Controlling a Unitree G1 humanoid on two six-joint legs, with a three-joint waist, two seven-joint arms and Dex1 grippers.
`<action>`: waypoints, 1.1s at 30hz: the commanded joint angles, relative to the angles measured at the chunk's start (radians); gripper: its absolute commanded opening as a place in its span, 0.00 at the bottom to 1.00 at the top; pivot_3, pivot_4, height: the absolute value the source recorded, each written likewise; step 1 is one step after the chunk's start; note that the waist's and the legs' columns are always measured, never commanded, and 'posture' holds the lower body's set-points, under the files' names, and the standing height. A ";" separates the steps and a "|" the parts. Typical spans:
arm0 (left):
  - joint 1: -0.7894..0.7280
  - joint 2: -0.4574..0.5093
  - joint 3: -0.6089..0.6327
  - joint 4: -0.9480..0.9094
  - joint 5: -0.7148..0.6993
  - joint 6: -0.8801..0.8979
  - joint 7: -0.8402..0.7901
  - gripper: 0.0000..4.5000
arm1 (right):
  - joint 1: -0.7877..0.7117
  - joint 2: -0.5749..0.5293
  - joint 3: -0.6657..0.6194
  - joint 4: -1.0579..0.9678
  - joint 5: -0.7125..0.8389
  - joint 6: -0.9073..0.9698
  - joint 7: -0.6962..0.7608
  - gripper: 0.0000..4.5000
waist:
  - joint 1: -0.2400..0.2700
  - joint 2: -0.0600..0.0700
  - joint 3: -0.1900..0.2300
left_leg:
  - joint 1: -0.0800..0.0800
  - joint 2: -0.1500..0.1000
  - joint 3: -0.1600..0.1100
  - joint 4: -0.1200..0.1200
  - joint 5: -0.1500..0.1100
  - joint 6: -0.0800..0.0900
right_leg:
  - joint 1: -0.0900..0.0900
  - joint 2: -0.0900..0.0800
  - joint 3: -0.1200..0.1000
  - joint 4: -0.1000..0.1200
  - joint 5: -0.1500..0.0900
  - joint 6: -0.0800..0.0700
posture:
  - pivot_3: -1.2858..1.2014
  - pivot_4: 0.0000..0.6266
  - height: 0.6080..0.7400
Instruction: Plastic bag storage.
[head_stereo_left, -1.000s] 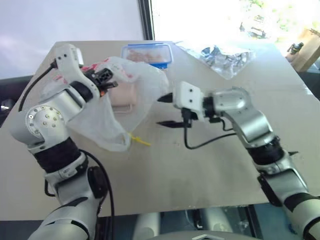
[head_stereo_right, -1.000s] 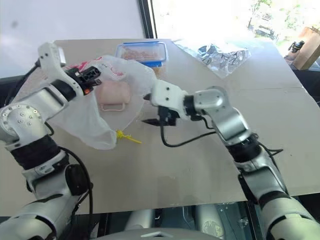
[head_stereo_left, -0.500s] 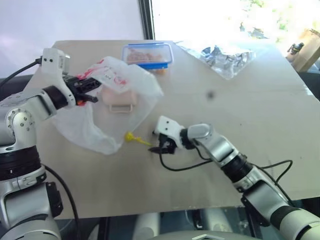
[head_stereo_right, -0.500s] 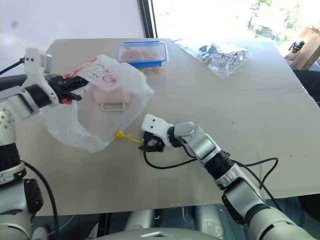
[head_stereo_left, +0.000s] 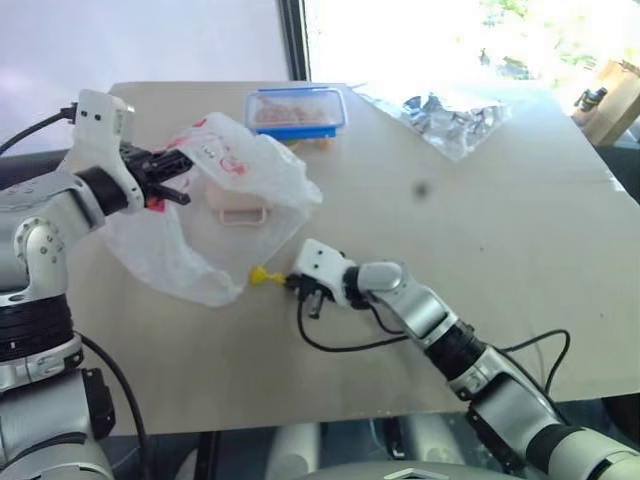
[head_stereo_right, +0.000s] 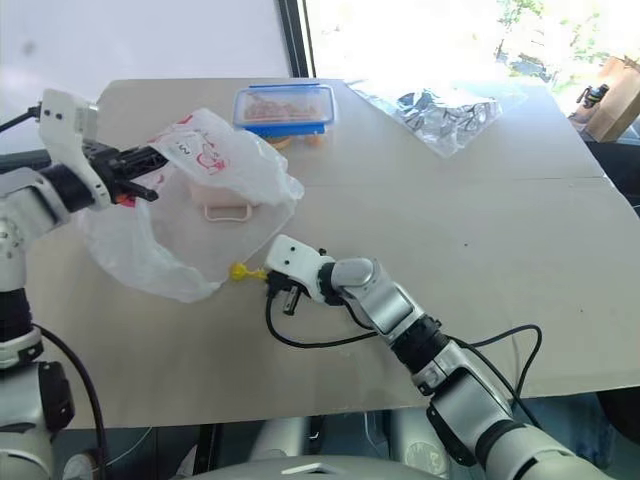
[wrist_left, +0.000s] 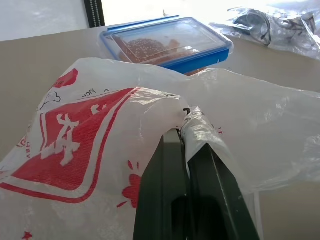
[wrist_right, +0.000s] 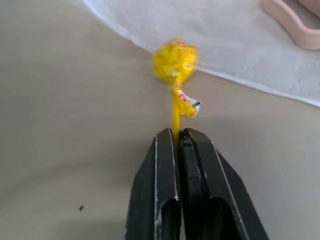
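One plastic bag (head_stereo_left: 215, 215), white with red print, at 10 o'clock on the table (head_stereo_left: 480, 250), its edge clenched in the left gripper (wrist_left: 186, 131). One yellow lollipop (wrist_right: 175, 62) just beside the bag, stick grasped by the right gripper (wrist_right: 178, 134). One blue-lidded container (head_stereo_left: 295, 110) at 12 o'clock; one clear crinkly bag (head_stereo_left: 450, 115) at 1 o'clock.

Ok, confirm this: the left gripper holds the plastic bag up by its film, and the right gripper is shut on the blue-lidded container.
Not the container. The right gripper is shut on the stick of the yellow lollipop lying beside the plastic bag, as the right wrist view shows. The left gripper does hold the bag by its film.
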 joint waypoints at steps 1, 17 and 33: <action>-0.041 -0.013 0.031 -0.090 -0.075 0.040 0.006 0.00 | 0.024 -0.065 -0.073 -0.113 0.056 0.055 0.047 0.01 | 0.002 0.000 0.000 | -0.001 0.000 0.000 0.001 0.000 0.000 | 0.000 0.000 0.000 0.000 0.000 0.000 | 0.52 0.24 1.00; -0.054 -0.016 0.074 -0.106 -0.196 0.082 0.022 0.00 | -0.336 0.126 -0.109 0.118 0.075 0.092 -0.064 0.01 | -0.020 0.000 0.000 | 0.002 0.002 0.001 -0.001 0.000 0.000 | -0.001 0.005 0.002 0.001 0.000 0.000 | 0.52 0.24 1.00; -0.023 -0.089 0.062 -0.110 -0.190 0.058 0.110 0.00 | -0.213 -0.104 -0.198 -0.327 0.072 0.187 0.003 0.64 | -0.001 -0.001 0.000 | -0.003 0.000 0.000 -0.005 0.002 -0.004 | 0.000 -0.002 -0.001 -0.008 0.000 0.000 | 0.52 0.24 1.00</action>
